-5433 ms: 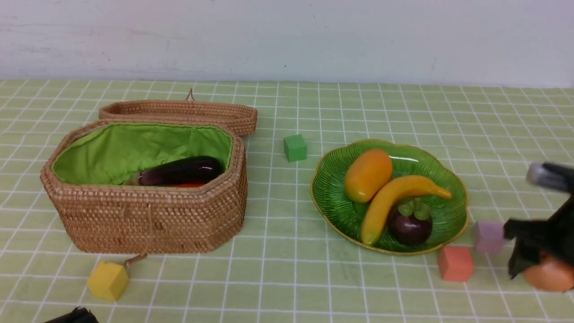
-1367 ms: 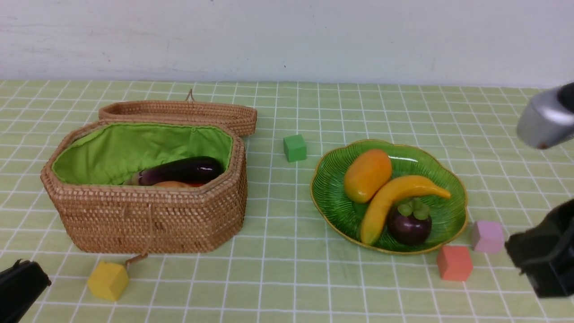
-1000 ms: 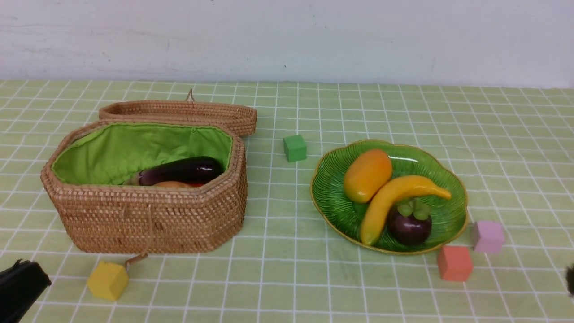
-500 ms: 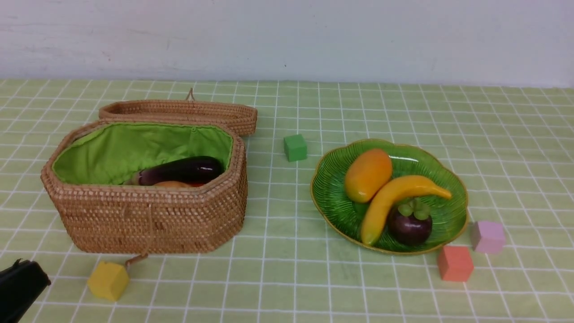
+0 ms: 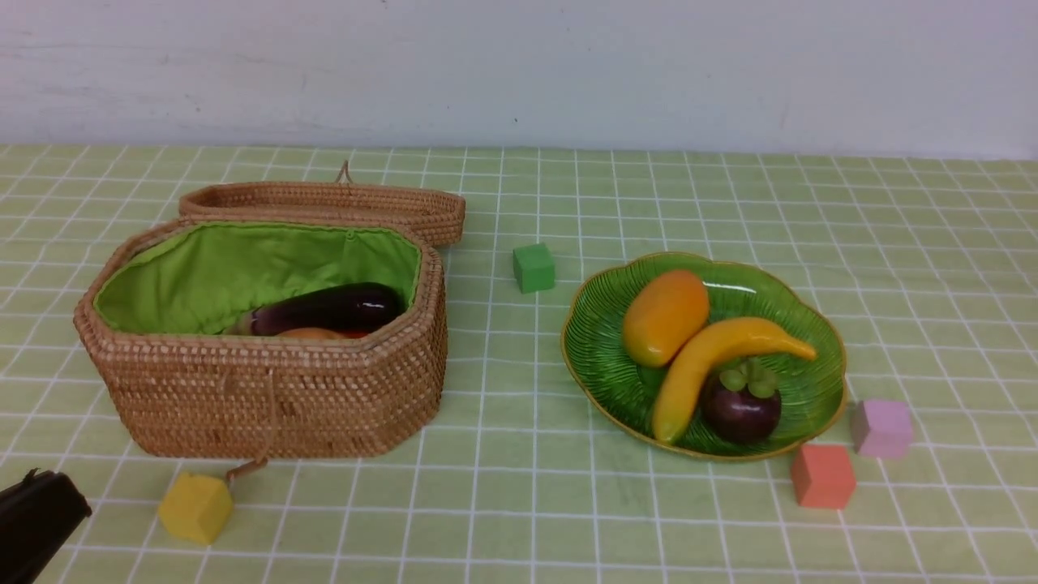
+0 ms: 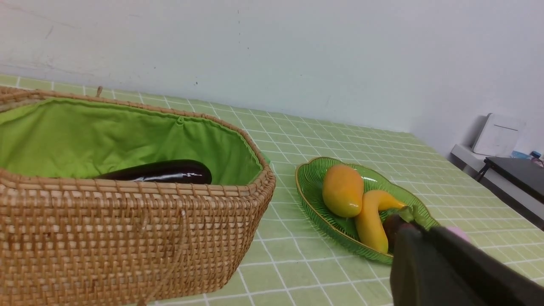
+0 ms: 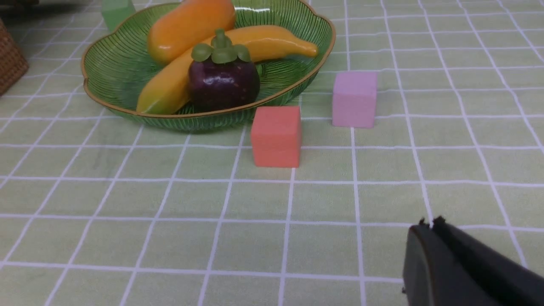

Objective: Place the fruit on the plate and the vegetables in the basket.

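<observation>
- Front view shows the plate on the right half of the tabletop, carrying all three fruits: the mango at the far left of the dish, the banana curving across the middle and touching the mango, and the mangosteen at the near edge, tucked against the banana.
- The basket sits on the left half, well apart from the plate, with its lid lying open behind it and the green lining exposed.
- Inside the basket the eggplant lies lengthwise; a tan-orange potato and a sliver of the red carrot show just in front of it, mostly hidden by the wicker wall.
- Four small cubes lie loose on the cloth: a green cube between basket and plate, a yellow cube just in front of the basket, an orange cube and a pink cube near the plate's near-right rim.
- The left end effector is closed and holds nothing; its dark body sits at the near left corner, raised and clear of the basket.
- The right end effector is also closed and empty, above bare cloth, nearer than the orange cube; it is out of the front view.
</observation>
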Controlling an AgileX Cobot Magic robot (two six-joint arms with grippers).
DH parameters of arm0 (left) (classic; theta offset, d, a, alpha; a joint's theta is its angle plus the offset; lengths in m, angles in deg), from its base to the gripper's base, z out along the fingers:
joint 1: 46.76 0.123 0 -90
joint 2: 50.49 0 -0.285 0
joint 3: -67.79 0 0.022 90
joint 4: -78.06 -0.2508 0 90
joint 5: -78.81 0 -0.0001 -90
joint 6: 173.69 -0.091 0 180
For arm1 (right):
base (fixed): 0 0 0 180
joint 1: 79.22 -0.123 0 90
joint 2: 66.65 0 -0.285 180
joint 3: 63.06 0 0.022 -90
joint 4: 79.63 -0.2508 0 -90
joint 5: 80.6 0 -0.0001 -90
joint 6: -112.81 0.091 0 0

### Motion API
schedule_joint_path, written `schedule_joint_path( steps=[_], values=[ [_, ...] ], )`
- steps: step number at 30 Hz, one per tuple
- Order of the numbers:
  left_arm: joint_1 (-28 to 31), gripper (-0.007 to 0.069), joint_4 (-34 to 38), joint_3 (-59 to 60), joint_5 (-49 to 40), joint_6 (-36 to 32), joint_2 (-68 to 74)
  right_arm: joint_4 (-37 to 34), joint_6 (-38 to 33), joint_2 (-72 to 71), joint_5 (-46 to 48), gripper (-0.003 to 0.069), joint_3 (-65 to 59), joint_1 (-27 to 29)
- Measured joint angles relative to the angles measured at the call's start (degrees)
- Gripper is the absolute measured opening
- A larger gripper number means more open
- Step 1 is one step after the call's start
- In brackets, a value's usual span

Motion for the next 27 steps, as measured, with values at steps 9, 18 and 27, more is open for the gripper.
schedule_joint_path(
  steps=[9,18,27],
  values=[
    [0.00,0.0015,0.00,0.00,0.00,0.00,0.00,0.00,0.00,0.00,0.00,-0.0008,0.00,0.00],
    [0.00,0.0020,0.00,0.00,0.00,0.00,0.00,-0.02,0.00,0.00,0.00,-0.0001,0.00,0.00],
    [0.00,0.0020,0.00,0.00,0.00,0.00,0.00,-0.02,0.05,0.00,0.00,0.0005,0.00,0.00]
  ],
)
